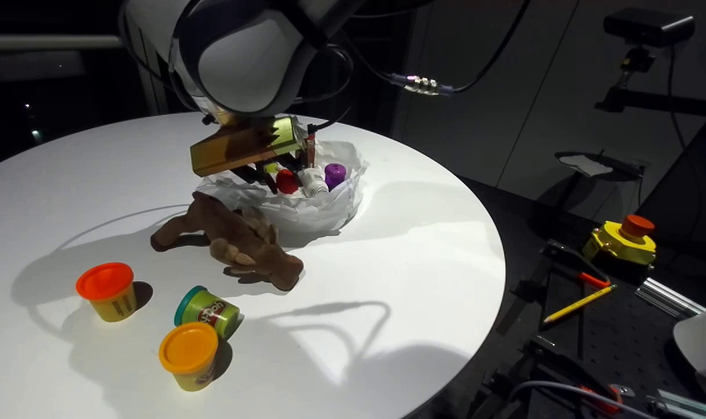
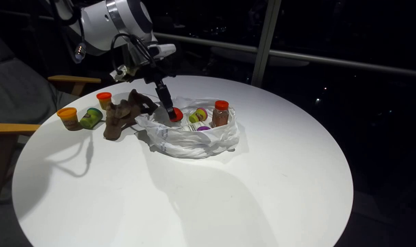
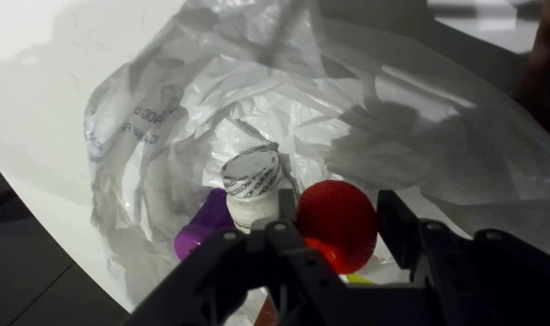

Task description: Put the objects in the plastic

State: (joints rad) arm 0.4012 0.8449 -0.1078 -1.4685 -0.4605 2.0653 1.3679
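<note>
Plastic bag [image 2: 187, 144] lies open on the white table [image 2: 280, 192], a white bottle [image 3: 252, 179] and a red-lidded jar [image 2: 220, 116] inside. The gripper [image 3: 336, 208] is open over a red ball [image 3: 336, 231] at the bag's mouth; a brown plush toy [image 1: 231, 230] lies just beside the bag.

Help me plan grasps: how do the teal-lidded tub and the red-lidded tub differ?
The teal-lidded tub lies on its side; the red-lidded tub stands upright. The teal-lidded tub's body is green, the red-lidded tub's yellow. Both are lidded and outside the bag.
</note>
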